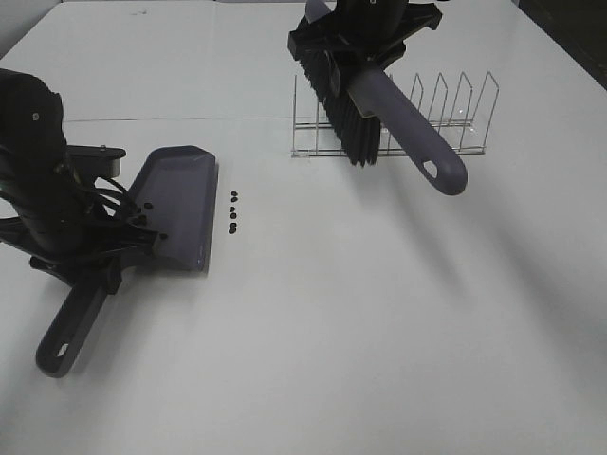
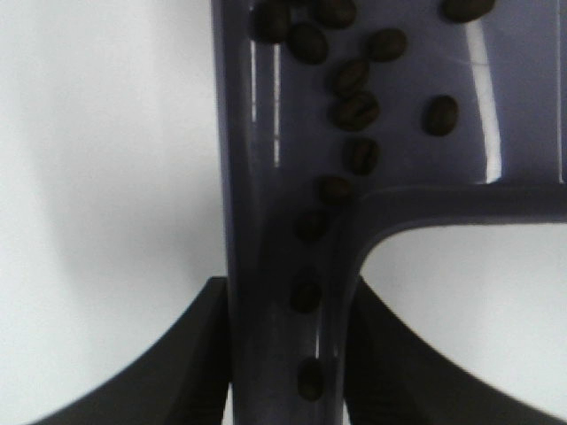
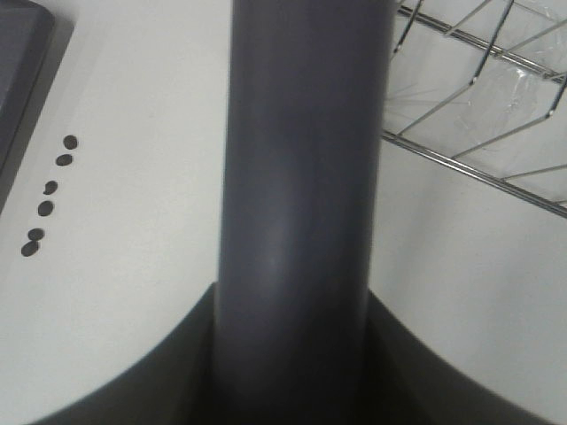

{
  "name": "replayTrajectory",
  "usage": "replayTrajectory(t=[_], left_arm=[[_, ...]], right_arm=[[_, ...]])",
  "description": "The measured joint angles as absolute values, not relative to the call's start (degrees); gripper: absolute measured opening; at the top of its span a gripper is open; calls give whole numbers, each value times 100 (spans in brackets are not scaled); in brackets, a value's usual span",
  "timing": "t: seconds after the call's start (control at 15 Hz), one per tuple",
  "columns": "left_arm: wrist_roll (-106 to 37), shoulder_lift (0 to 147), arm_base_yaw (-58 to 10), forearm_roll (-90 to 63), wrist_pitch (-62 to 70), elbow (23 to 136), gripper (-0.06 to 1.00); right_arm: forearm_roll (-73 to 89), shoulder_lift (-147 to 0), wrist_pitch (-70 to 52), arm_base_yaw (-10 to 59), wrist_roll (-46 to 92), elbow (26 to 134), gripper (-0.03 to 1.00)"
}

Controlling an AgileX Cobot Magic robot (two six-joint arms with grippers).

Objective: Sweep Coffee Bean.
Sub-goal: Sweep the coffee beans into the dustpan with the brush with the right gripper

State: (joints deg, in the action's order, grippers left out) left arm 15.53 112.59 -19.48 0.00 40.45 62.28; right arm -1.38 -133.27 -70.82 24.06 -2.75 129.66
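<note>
A grey dustpan (image 1: pixel 178 201) lies flat on the white table at the left, handle (image 1: pixel 68 334) pointing to the near edge. My left gripper (image 1: pixel 106 254) is shut on its handle neck (image 2: pixel 288 336). Several coffee beans (image 2: pixel 354 111) lie inside the pan near the handle, and several more (image 1: pixel 233 211) lie on the table just off the pan's lip (image 3: pixel 46 202). My right gripper (image 1: pixel 365 43) is shut on a grey brush (image 1: pixel 417 142) with black bristles (image 1: pixel 349 118), held up in the air at the back right, well apart from the beans. The brush handle (image 3: pixel 301 195) fills the right wrist view.
A wire rack (image 1: pixel 446 118) stands on the table at the back right, behind the brush; it also shows in the right wrist view (image 3: pixel 496 115). A seam line (image 1: pixel 190 120) crosses the table behind the dustpan.
</note>
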Motion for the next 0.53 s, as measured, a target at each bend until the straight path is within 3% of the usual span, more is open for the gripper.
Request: replayTrajectory(t=[0.27, 0.53], left_arm=[[1564, 11602, -1948, -57, 4005, 6251, 32], [1455, 11660, -1948, -138, 4016, 6291, 32]], right_arm=[[120, -13476, -7070, 2504, -275, 12966, 26], [-521, -14335, -7065, 3254, -395, 12966, 26]])
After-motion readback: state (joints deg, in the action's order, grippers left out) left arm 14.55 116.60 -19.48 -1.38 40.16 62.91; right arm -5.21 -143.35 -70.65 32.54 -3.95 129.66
